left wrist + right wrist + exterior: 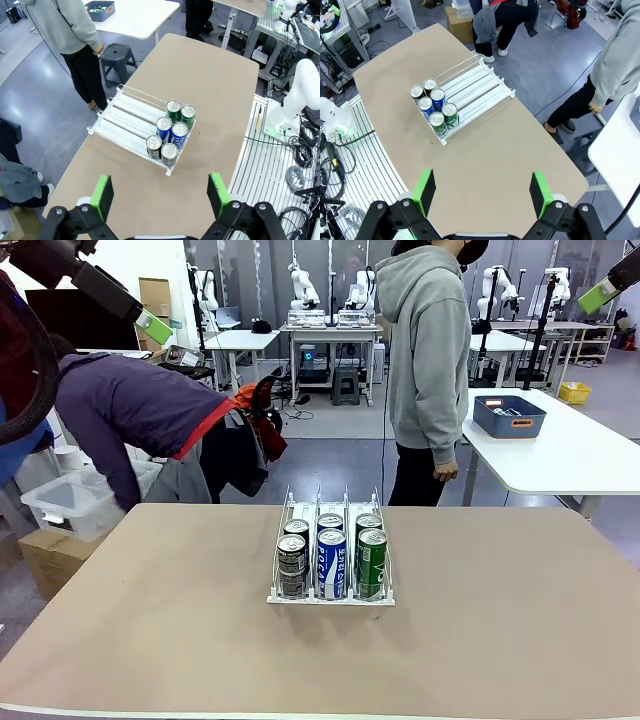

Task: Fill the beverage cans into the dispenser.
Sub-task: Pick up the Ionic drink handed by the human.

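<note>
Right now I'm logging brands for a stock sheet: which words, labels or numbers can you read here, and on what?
Nothing reads clearly enough to quote.
On the blue-and-white cans: white lettering down the side, too blurred to read.
On the green cans: pale lettering, too blurred.
On the dark cans: pale label print, too small.
On the dispenser: no text seen.

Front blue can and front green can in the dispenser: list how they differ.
Colour: the front blue can is blue with white print; the front green can is green.
Lane: the blue can stands in the dispenser's middle lane, the green can in an outer lane.
Neighbours: the blue can has cans on both sides, the green can on one.
Both stand upright, silver tops up, in the front row.
</note>
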`<state>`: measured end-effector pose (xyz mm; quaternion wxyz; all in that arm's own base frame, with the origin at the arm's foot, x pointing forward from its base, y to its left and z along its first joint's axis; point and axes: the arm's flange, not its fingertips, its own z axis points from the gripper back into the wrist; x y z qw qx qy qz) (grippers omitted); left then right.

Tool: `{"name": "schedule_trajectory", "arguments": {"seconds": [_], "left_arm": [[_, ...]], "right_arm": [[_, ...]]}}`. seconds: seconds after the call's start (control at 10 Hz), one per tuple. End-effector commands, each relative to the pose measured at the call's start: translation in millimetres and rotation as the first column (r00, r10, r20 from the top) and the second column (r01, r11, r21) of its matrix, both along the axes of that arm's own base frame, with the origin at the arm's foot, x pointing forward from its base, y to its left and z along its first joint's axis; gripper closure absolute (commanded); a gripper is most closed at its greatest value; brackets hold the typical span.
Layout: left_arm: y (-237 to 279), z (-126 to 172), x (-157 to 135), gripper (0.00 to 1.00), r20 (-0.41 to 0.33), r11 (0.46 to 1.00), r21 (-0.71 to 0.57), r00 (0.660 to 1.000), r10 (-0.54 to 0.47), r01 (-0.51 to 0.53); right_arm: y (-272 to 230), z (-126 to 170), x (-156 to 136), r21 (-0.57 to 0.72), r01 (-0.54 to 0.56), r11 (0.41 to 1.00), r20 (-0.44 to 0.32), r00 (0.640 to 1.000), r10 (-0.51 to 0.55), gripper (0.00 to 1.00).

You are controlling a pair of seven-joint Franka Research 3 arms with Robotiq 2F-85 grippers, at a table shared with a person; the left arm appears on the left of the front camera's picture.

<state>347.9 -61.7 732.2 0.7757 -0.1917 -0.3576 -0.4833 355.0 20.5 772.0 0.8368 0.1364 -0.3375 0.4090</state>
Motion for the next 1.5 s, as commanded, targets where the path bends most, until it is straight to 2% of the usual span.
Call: {"name": "schedule_trajectory", "arguments": {"seconds": [0.0, 0.2, 0.4, 0.6, 0.7, 1.4], "left_arm": [[-1, 6, -2, 0.0, 0.01, 1.0, -0.02, 1.0, 0.003, -0.003], [-2, 15, -5, 0.0, 0.012, 0.997, -0.06, 0.999, -0.037, 0.038], [0, 19, -5, 0.0, 0.016, 0.996, -0.081, 0.999, -0.033, 0.034], [-1, 19, -6, 0.0, 0.014, 0.997, -0.065, 1.0, -0.027, 0.028], [-3, 17, -5, 0.0, 0.035, 0.999, -0.05, 0.999, 0.0, 0.002], [-2, 20, -6, 0.0, 0.023, 0.998, -0.06, 1.0, -0.012, 0.014]], "right_arm": [[1, 3, 0, 0.003, -0.018, 1.0, -0.003, 1.0, 0.018, 0.0], [4, 8, -1, 0.004, -0.027, 1.0, 0.008, 1.0, 0.027, 0.0], [7, 9, 0, 0.013, -0.03, 0.999, 0.014, 0.999, 0.03, 0.0], [9, 6, 3, 0.019, -0.021, 1.0, 0.012, 1.0, 0.021, 0.0], [10, 2, 5, 0.012, -0.03, 0.999, 0.019, 0.999, 0.029, 0.0], [7, 8, -1, 0.008, -0.012, 1.0, 0.012, 1.0, 0.012, 0.0]]}}
